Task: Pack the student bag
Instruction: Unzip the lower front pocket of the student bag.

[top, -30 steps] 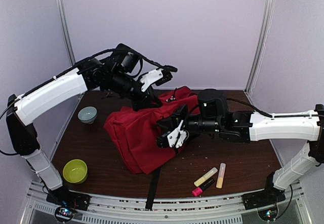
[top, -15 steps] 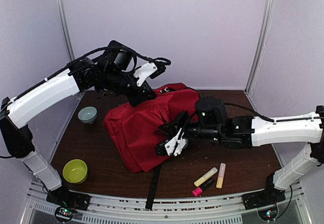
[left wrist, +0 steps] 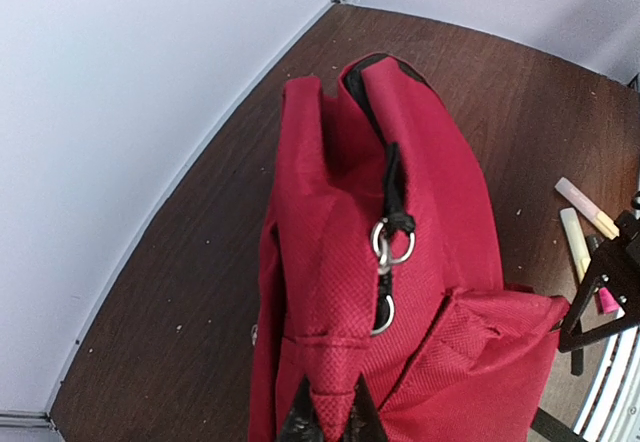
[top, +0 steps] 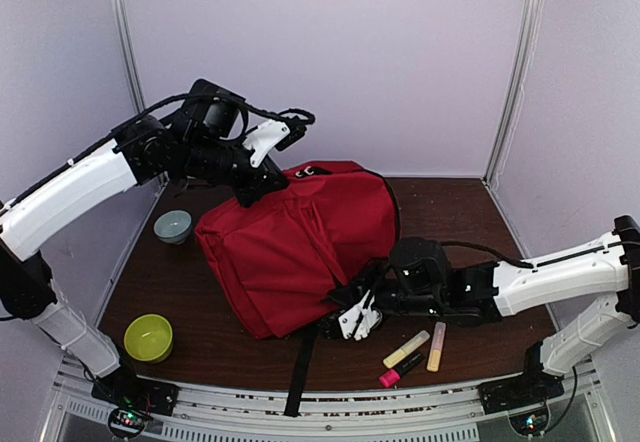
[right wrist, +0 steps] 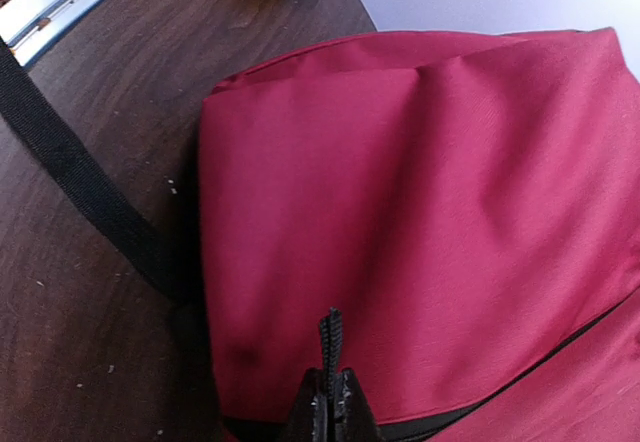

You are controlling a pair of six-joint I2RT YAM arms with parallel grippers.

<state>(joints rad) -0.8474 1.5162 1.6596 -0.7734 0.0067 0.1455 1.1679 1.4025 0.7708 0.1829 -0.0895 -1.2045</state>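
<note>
The dark wooden table (top: 480, 212) fills the floor of the cell. The student bag (top: 290, 242), red and bulky, sits at its middle, lying on one side with its top end pointing to 12 o'clock. A black strap (top: 300, 372) trails from under it toward 6 o'clock and over the near edge.

The left gripper (top: 256, 188) is at the bag's 11 o'clock corner. Its jaws are closed tight on a pinch of red fabric just below the metal zip rings (left wrist: 392, 246). The right gripper (top: 350, 320) is low at the bag's 5 o'clock corner. Its jaws are fully closed on a thin black pull tab (right wrist: 330, 337) at the zip line.

A lime-green bowl (top: 148, 337) stands at 7 o'clock from the bag, near the table's front edge. A smaller grey-blue bowl (top: 172, 226) stands at 9 o'clock, just beside the bag.

Three highlighters lie together at 5 o'clock, just beyond the right gripper: a yellow one (top: 406, 348), an orange one (top: 436, 346) and a pink-and-black one (top: 400, 370).
</note>
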